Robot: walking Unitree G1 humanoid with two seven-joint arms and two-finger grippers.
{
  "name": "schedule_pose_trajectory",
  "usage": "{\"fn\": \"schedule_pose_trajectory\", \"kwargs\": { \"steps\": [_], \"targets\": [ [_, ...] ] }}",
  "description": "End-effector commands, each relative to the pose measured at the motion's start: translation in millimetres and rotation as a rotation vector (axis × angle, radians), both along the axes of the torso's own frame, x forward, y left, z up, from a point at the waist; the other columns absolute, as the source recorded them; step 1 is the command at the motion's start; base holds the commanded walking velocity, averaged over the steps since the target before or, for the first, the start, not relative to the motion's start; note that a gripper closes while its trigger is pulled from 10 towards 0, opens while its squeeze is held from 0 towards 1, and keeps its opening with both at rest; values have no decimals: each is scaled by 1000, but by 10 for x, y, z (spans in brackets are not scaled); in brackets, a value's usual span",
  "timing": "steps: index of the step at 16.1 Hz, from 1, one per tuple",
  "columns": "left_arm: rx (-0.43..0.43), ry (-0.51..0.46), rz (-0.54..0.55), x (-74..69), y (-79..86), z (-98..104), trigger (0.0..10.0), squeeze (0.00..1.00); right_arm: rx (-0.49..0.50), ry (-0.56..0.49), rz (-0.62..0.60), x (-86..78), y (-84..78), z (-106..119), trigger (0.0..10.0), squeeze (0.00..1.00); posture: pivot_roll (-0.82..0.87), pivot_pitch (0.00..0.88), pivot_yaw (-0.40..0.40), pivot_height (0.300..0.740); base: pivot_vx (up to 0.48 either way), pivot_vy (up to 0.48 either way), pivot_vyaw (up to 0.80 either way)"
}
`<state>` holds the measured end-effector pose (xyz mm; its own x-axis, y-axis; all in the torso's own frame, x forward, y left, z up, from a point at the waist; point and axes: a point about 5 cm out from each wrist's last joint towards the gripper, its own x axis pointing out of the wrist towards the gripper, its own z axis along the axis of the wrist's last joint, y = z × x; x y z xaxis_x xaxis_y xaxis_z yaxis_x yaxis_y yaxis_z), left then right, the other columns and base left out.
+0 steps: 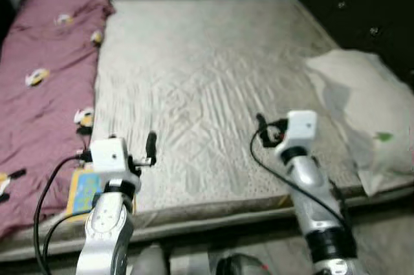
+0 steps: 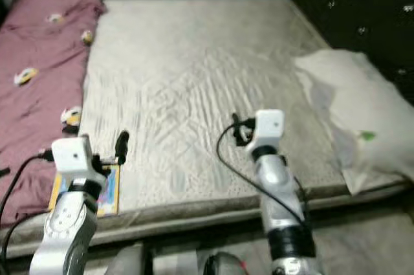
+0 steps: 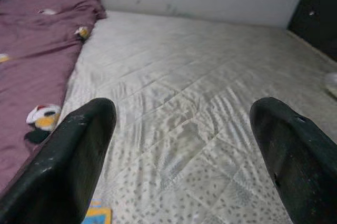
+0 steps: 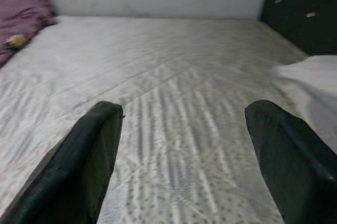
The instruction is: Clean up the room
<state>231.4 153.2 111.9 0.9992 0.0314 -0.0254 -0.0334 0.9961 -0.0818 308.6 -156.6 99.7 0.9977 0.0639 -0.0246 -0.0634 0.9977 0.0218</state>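
Along the left side of the mattress (image 1: 207,81) we see a mauve blanket (image 1: 45,74) with small yellow-and-white prints, lying rumpled from the wall down to the near edge. A colourful book (image 1: 83,192) lies flat at the near left edge of the mattress, just beside the blanket — it sits right under our left arm, a little behind and to the left of the left gripper (image 3: 181,155). That gripper hangs over the bare mattress with its fingers (image 3: 68,155) wide apart, holding nothing. Further right, our right gripper (image 4: 184,155) hovers over the middle of the near half of the mattress, fingers likewise spread and empty. The white pillow (image 1: 362,113) lies at the right edge against a dark cabinet (image 1: 362,10) — well apart from the right gripper, off to its right.
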Motion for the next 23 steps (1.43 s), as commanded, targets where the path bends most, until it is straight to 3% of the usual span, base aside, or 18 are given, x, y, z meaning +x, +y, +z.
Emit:
{"fn": "schedule_pose_trajectory", "kwargs": {
  "steps": [1,12,13,16,19,21,23],
  "targets": [
    [7,6,16,-9,54,-3,10000,0,10,-6,16,12,70,22,10000,0,92,95,-69,740,0,476,0],
    [51,11,75,-15,99,-26,10000,0,-19,-16,4,3,59,16,10000,0,98,91,-69,740,0,476,0],
    [-15,52,74,-29,94,-45,10000,0,-24,-9,-6,8,50,11,10000,0,98,90,-69,740,0,476,0],
    [-28,36,39,-40,81,-34,10000,0,2,-8,-5,17,50,15,10000,0,95,93,-69,740,0,469,0],
    [-40,36,33,-48,76,-23,10000,0,-44,-44,47,-1,130,64,10000,0,93,91,-69,740,0,421,0],
    [-22,19,23,-38,65,0,10000,0,-4,-24,62,-8,177,52,10000,0,91,94,-70,740,0,0,0],
    [-105,5,-3,-70,44,13,10000,0,-12,-3,52,-27,205,20,10000,0,86,98,-70,740,0,0,0]
  ]
}}
